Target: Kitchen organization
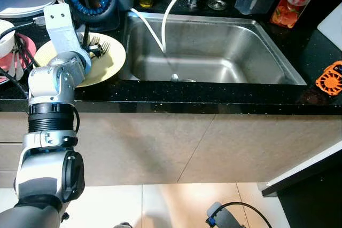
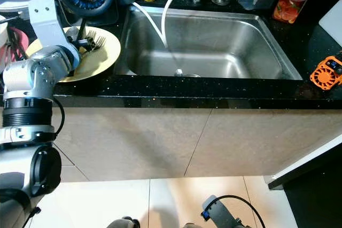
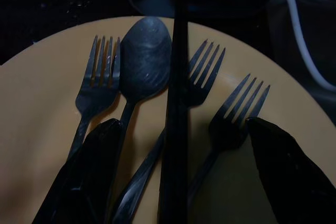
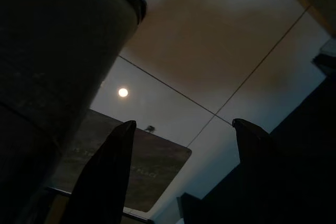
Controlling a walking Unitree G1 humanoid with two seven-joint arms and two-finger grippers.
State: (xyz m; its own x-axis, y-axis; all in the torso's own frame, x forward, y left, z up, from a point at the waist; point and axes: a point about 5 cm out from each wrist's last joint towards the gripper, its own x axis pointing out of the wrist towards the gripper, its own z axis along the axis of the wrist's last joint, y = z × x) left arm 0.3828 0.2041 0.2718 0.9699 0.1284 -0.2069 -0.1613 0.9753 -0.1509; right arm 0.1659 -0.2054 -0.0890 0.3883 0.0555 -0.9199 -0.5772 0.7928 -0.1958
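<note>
Cutlery [image 3: 157, 103] on yellow plate [image 1: 109, 60] sits between left gripper [image 3: 178, 171] jaws spread; right gripper [image 4: 181, 171] likewise spread.

At the left of the frame, the left gripper [image 1: 92, 49] reaches over a yellow plate [image 1: 109, 62] holding forks [image 1: 102, 47] (on the black desk [image 1: 214, 93]), just beside the steel sink [image 1: 214, 52] at centre.
</note>
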